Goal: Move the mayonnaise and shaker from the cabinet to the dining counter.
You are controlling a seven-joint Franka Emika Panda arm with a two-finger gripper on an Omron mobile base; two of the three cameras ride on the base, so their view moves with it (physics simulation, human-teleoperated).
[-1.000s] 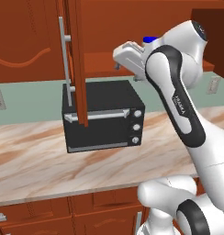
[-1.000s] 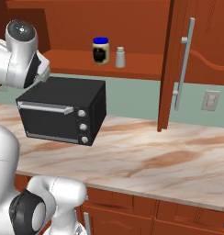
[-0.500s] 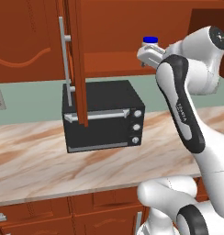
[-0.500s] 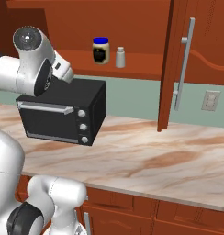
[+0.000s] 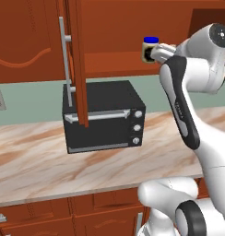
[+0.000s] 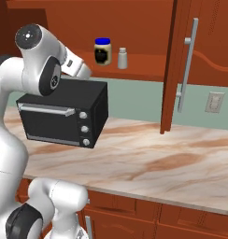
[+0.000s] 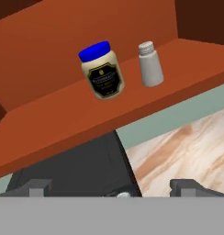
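My cabinet (image 6: 134,32) is red-brown wood, its doors swung open, each with a long vertical silver bar handle (image 6: 188,65), and its shelf (image 7: 132,105) lies bare but for two things. Below it runs the marble surface (image 6: 148,158), beige with brown veins, carrying one black toaster oven (image 6: 64,116). On the shelf stands one mayonnaise (image 7: 101,70), a squat cream jar with a bright blue lid and a dark label. Just to its right, near but apart from it, stands one shaker (image 7: 149,64), a small plain grey cylinder, shorter and thinner than the jar. My pincer (image 7: 113,187) has its fingers (image 7: 38,186) spread wide apart with nothing between them. It sits nearer than the shelf's front edge, and both things stand farther in, the jar roughly straight ahead and the shaker a little right.
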